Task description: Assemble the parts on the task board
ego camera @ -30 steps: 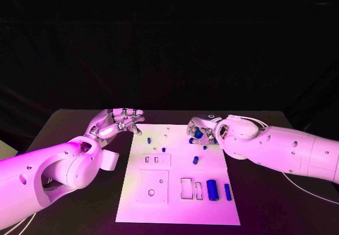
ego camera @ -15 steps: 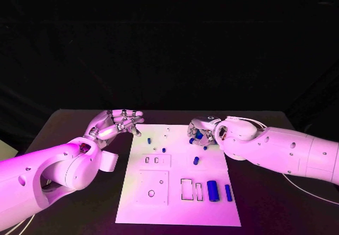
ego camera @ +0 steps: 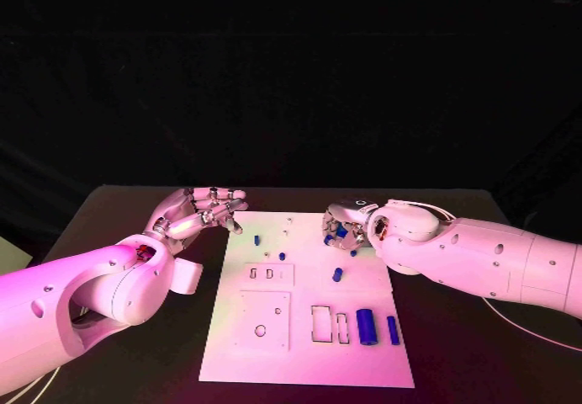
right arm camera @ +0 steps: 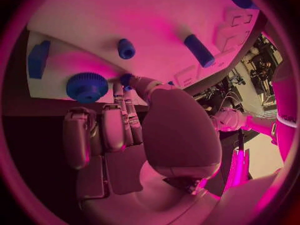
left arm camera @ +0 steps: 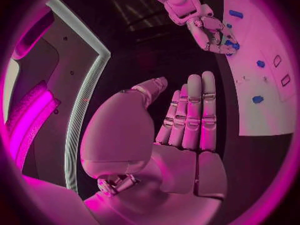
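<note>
Head view: I am working my right hand at the task board's one-o'clock corner.
Its fingertips are pinching a small blue part for seating beside the knurled knob; my left hand is waiting at ten o'clock, fingers apart, holding nothing.

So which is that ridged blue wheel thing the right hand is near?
Start at the white task board and follow it to its far right corner, beside the right hand. The wheel lies there by the fingertips. Its ribbed round rim sets it apart from the smooth pegs nearby.
</note>
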You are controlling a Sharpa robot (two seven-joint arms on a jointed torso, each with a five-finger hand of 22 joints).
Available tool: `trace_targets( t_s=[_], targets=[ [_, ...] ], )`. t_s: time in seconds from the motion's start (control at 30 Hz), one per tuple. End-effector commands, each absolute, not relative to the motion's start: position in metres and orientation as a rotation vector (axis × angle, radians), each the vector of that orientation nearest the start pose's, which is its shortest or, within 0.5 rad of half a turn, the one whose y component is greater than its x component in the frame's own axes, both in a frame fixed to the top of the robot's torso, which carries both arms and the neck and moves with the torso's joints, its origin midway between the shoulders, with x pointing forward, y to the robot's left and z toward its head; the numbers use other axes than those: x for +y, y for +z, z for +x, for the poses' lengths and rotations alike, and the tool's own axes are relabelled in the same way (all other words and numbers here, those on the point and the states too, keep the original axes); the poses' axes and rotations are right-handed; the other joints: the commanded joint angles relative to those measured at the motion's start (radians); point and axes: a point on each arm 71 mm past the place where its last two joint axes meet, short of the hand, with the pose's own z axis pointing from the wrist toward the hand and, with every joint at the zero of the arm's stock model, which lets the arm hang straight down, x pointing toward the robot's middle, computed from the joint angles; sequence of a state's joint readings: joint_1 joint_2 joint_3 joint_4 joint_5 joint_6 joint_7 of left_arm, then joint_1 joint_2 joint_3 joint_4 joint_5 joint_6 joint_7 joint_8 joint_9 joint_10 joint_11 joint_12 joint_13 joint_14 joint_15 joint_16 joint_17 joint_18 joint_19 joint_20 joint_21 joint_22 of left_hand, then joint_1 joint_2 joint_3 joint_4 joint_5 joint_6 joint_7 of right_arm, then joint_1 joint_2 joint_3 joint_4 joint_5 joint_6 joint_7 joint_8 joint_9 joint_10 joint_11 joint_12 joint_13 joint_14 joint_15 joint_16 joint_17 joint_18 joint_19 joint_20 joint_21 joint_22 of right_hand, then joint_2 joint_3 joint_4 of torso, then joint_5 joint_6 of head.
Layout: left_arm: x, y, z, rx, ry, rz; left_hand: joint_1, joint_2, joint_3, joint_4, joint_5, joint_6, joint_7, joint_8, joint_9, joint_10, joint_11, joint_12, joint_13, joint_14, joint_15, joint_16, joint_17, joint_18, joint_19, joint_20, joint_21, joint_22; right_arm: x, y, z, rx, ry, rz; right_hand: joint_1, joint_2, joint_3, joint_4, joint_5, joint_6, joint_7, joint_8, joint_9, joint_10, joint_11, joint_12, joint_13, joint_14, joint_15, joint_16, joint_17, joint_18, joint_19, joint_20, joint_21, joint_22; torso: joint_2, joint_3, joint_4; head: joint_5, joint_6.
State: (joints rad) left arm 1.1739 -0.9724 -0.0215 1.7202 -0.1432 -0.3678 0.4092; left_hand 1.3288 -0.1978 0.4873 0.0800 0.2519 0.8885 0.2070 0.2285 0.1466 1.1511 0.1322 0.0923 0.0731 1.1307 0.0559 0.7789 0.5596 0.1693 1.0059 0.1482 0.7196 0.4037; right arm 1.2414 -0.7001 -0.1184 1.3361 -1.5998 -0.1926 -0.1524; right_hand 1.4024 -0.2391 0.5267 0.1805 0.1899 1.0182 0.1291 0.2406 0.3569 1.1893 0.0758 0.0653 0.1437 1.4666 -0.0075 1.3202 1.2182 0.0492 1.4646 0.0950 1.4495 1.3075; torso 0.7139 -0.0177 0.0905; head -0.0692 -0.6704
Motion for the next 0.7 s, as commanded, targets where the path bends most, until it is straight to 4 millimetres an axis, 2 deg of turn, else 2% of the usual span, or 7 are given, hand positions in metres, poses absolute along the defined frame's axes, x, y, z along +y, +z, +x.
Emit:
trace_targets(
  t_s=[0.03,0.17,0.2,0.27,0.7],
  targets=[
    [0.213,-0.162,0.449,1.436,-1.575,-0.953,0.006,0.003,0.006,0.001,-0.002,0.007,0.001,0.002,0.001,0.008,0.000,0.000,0.001,-0.008,-0.002,0.005,0.001,0.012,-0.009,-0.002,0.006,0.003,-0.181,-0.213,0.514,1.774,0.443,-0.359,0.006,0.013,0.011,-0.004,0.004,0.013,-0.001,0.010,0.008,0.017,-0.004,0.008,0.004,0.045,0.000,0.005,0.000,-0.010,0.019,0.003,0.006,0.097,0.001,-0.0003,-0.0003,0.001,0.001],
    [0.213,-0.162,0.449,1.437,-1.575,-0.954,0.008,0.004,0.008,0.000,-0.002,0.007,0.001,0.002,0.002,0.009,0.000,0.000,0.001,-0.009,-0.002,0.007,0.001,0.012,-0.010,-0.002,0.010,0.005,-0.179,-0.210,0.514,1.729,0.452,-0.341,0.019,0.023,0.021,-0.018,0.002,0.027,-0.005,0.020,0.019,0.038,-0.010,0.010,0.006,0.045,-0.005,0.008,-0.001,-0.013,0.024,-0.001,0.014,0.109,0.002,-0.0004,-0.0002,0.001,0.002],
    [0.213,-0.162,0.449,1.438,-1.575,-0.954,0.008,0.004,0.008,0.000,-0.002,0.007,0.001,0.002,0.002,0.009,0.000,0.000,0.001,-0.009,-0.002,0.007,0.001,0.012,-0.010,-0.002,0.010,0.005,-0.179,-0.209,0.514,1.713,0.455,-0.335,0.023,0.028,0.029,-0.024,-0.016,0.031,-0.006,0.024,0.023,0.045,-0.011,0.009,0.008,0.045,-0.007,0.009,-0.002,-0.014,0.026,-0.003,0.017,0.114,0.002,-0.0002,0.0002,0.001,0.003],
    [0.213,-0.162,0.449,1.438,-1.575,-0.954,0.008,0.004,0.008,0.000,-0.002,0.007,0.001,0.002,0.002,0.009,0.000,0.000,0.001,-0.009,-0.002,0.007,0.001,0.012,-0.010,-0.002,0.010,0.005,-0.178,-0.207,0.514,1.692,0.458,-0.326,0.027,0.031,0.035,-0.029,-0.027,0.034,-0.007,0.027,0.027,0.050,-0.013,0.009,0.008,0.044,-0.008,0.010,-0.003,-0.015,0.028,-0.004,0.020,0.118,0.002,-0.0004,0.0002,0.002,0.004],
    [0.214,-0.162,0.450,1.437,-1.571,-0.957,0.013,0.005,0.013,-0.004,-0.002,0.008,0.001,0.003,0.002,0.009,0.000,0.000,0.001,-0.012,-0.003,0.011,0.002,0.012,-0.014,-0.003,0.018,0.011,-0.160,-0.189,0.515,1.532,0.473,-0.255,0.030,0.030,0.044,-0.040,-0.025,0.041,-0.008,0.033,0.035,0.058,-0.015,0.007,0.010,0.044,-0.010,0.009,-0.009,-0.016,0.031,-0.006,0.025,0.125,0.004,-0.0017,0.0032,0.001,0.019]
  ],
)
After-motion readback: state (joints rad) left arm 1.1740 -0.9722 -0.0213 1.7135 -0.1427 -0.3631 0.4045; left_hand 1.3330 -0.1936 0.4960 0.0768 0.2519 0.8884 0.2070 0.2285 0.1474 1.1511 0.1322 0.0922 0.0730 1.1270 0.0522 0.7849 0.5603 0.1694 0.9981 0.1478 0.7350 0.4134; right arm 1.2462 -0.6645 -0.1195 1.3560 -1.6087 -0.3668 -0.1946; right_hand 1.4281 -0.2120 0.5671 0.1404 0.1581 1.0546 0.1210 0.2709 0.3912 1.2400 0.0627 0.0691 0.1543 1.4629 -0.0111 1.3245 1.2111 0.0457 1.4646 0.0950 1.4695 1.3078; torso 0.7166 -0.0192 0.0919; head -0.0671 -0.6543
